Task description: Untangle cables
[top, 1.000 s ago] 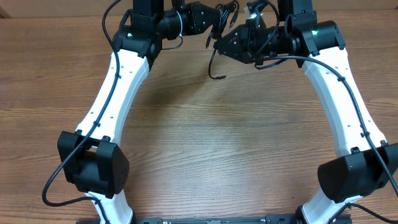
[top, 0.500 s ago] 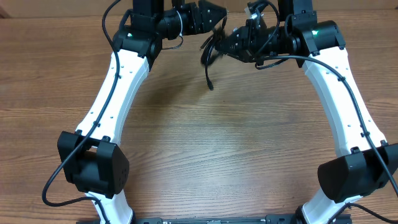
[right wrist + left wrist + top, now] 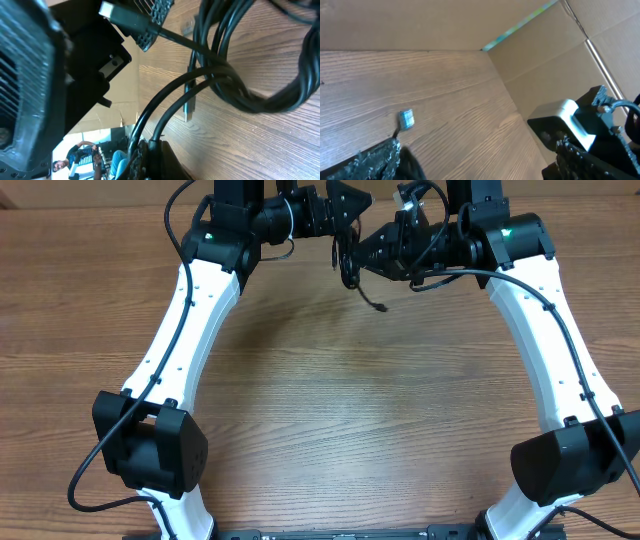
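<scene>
Wood-grain surface (image 3: pixel 330 400) runs to cardboard walls (image 3: pixel 545 65) at its far edge; there the right gripper (image 3: pixel 360 257) is clamped on the dangling cables (image 3: pixel 347 270), the left gripper (image 3: pixel 347 208) beside it spread apart.

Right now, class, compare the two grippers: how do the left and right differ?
The left gripper has its jaws wide open; the right gripper has them shut. The left gripper holds nothing; the right gripper clamps the cables. Both point toward each other above the table.
</scene>
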Available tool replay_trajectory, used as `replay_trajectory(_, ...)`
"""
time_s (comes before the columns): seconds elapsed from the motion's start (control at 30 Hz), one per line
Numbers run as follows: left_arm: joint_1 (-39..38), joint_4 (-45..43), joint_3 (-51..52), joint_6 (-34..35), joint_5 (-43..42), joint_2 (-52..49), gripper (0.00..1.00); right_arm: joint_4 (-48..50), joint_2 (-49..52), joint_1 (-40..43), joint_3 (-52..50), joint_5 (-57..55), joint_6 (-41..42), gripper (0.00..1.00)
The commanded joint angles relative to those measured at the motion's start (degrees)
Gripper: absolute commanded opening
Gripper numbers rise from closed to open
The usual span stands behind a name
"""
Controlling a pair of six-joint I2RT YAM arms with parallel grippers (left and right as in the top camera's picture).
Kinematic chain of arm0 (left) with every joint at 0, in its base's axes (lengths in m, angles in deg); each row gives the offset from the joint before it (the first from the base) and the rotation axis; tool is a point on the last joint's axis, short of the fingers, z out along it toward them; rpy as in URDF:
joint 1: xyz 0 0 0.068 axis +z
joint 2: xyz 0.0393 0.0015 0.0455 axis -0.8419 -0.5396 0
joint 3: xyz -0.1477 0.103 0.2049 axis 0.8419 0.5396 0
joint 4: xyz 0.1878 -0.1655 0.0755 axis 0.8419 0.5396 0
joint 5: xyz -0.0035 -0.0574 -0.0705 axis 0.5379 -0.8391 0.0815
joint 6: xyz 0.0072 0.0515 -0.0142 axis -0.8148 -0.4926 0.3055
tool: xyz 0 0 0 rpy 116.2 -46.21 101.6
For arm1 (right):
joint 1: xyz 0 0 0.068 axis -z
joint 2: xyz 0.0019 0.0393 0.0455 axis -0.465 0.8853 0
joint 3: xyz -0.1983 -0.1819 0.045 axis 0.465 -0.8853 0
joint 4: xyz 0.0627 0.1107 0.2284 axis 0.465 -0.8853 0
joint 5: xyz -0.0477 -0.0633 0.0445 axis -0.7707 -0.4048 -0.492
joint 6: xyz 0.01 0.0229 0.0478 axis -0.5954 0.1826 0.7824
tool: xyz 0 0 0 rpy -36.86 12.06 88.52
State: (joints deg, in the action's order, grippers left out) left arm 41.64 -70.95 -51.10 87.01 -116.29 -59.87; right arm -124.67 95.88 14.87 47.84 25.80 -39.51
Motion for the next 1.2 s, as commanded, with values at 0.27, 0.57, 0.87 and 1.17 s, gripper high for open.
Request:
replay_trajectory(0.27,5.9,6.9,0.2,-5.3,-5.0,1.4,1.00,2.3,-1.8,3.9,1.5,0.1,-0.7,0.04)
replay_trajectory(0.57,6.4,18.9,0.2,-14.7,-4.1,1.4,1.00,6.5,-1.8,4.3,1.5,2.6,2.1,0.04)
replay_trajectory(0.87,6.2,22.7,3.7,-16.2,0.0,1.4,1.00,11.9,-1.8,4.2,1.5,10.1,3.8,0.04)
replay_trajectory(1.17,6.2,0.3,13.1,-3.2,-11.6,1.4,1.00,12.2,-1.8,4.2,1.6,11.3,4.0,0.04)
